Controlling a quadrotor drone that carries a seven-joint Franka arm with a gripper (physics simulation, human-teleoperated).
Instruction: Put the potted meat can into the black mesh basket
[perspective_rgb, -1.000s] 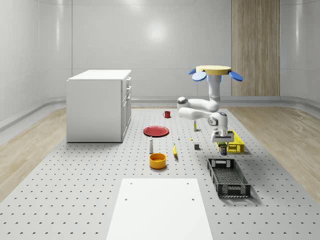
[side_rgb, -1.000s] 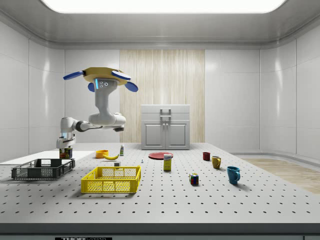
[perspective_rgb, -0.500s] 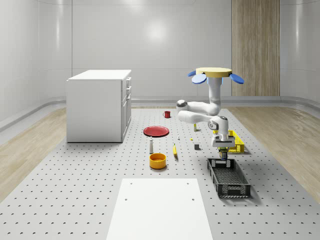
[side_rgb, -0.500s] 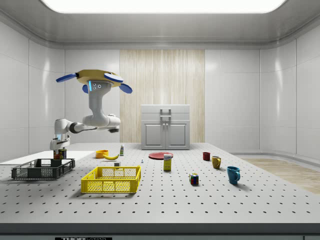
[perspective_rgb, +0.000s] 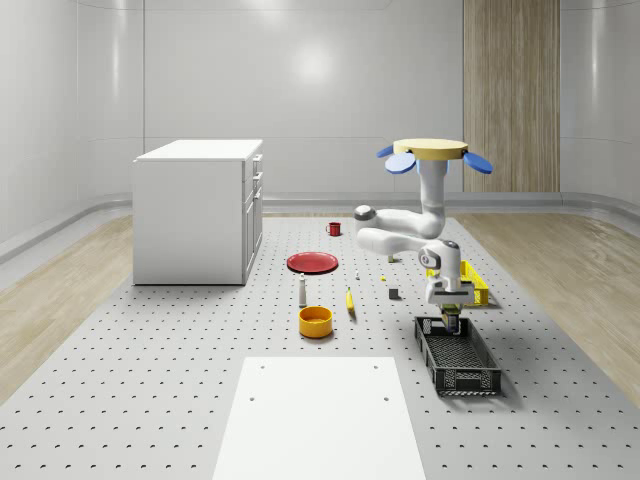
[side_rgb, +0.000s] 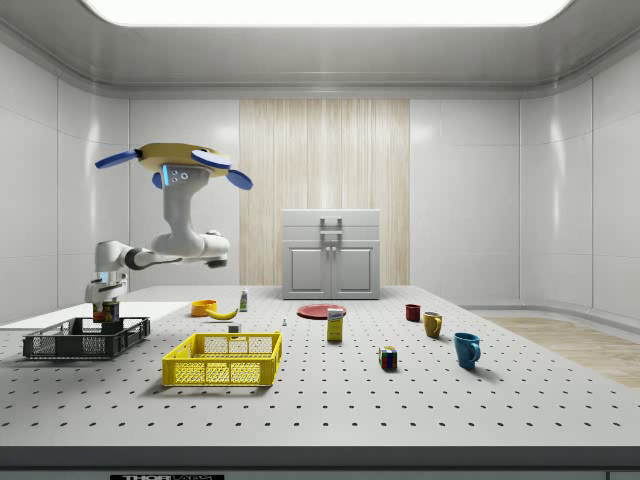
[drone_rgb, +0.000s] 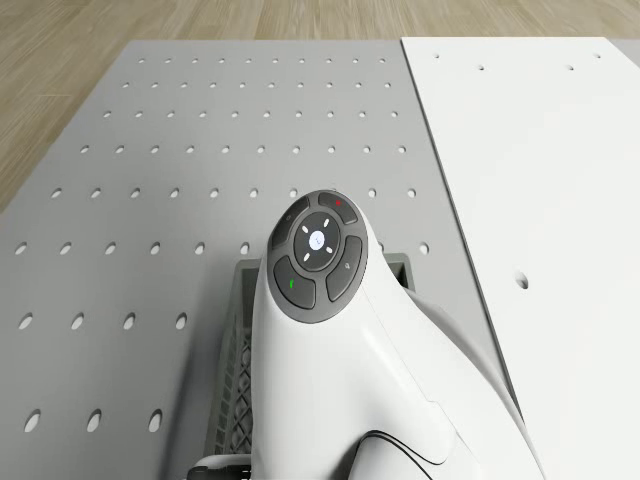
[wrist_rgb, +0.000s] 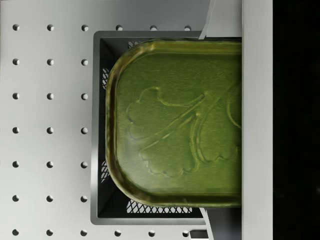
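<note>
The drone (perspective_rgb: 428, 150) hovers above the surface (perspective_rgb: 150, 380). Its end effector (perspective_rgb: 447, 312) grips the potted meat can (wrist_rgb: 180, 125), just over the far end of the black mesh basket (perspective_rgb: 458, 355), at the basket's 12 o'clock. The can looks hard, smooth, a bit heavy. Holding its flat sides seems best.
</note>
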